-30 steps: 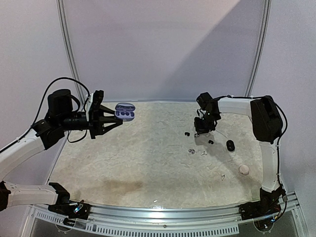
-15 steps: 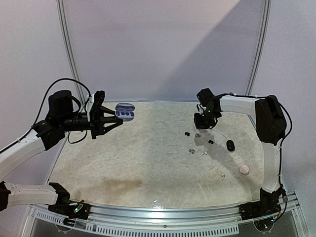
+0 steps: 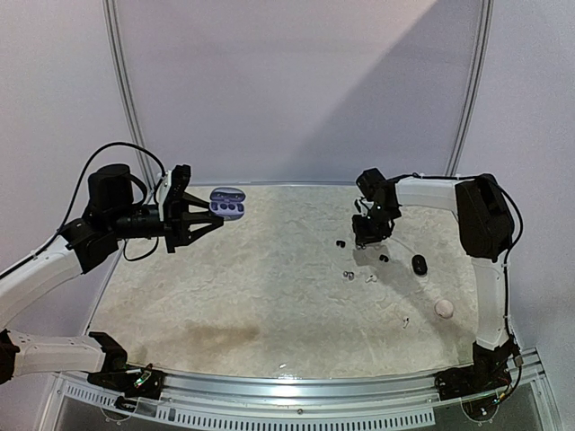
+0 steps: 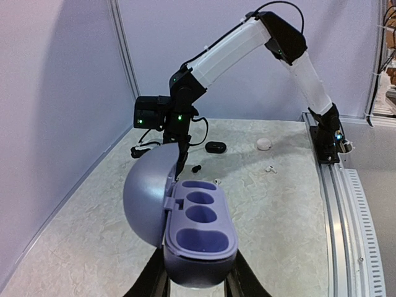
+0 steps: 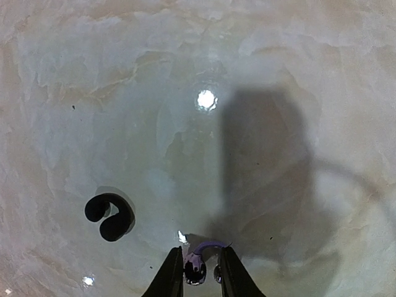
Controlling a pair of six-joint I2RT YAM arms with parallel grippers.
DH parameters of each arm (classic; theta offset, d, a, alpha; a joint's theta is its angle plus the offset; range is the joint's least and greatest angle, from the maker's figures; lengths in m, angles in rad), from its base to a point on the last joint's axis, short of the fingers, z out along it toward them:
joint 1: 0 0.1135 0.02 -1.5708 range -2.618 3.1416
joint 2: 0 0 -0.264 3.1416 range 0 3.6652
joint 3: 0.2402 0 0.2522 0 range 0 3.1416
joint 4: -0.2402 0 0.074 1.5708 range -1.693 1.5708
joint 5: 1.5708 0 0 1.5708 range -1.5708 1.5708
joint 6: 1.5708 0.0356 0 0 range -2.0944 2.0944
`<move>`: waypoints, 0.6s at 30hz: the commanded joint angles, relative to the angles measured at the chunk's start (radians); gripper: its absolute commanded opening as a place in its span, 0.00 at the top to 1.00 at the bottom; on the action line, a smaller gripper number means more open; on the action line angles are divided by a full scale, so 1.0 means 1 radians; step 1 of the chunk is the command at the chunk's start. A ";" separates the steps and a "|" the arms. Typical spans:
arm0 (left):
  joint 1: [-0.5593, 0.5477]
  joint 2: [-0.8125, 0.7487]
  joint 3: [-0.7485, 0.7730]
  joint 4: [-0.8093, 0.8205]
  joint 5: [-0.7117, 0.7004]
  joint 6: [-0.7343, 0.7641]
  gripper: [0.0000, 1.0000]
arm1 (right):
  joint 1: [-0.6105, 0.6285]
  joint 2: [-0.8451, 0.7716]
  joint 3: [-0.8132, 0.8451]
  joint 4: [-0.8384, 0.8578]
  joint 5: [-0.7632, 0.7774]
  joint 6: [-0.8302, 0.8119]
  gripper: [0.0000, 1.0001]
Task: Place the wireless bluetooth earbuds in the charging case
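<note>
Earbuds [image 3: 349, 275], position? (M)
Loose on the table [image 3: 269, 296], right half: black, silvery and white ones scattered near the right gripper [image 5: 197, 272]. In the wrist view one black earbud [image 5: 110, 216] lies to the left of its fingers, apart from them. (K)
Right claw? (M)
Tips narrowly apart, with a small purplish earbud [image 5: 195, 267] between them. Pinched or only bracketed: cannot tell. (K)
Left claw? (M)
The left gripper [image 3: 216, 214] is pressed onto the charging case [image 4: 201, 235], which it holds in the air above the table's far left. The lid is swung open and four recesses show in the tray. (K)
Other items? (M)
A black case [image 3: 419, 264] and a pale round case [image 3: 444, 308] on the table by the right arm, apart from each other. (K)
</note>
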 commanded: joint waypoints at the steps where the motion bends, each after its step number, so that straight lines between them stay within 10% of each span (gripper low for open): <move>1: 0.008 -0.008 -0.004 0.008 0.001 0.004 1.00 | -0.003 0.024 0.001 -0.018 -0.025 -0.005 0.79; 18: 0.008 -0.003 -0.003 0.006 0.007 0.010 1.00 | 0.000 -0.047 -0.075 -0.016 0.001 0.004 0.83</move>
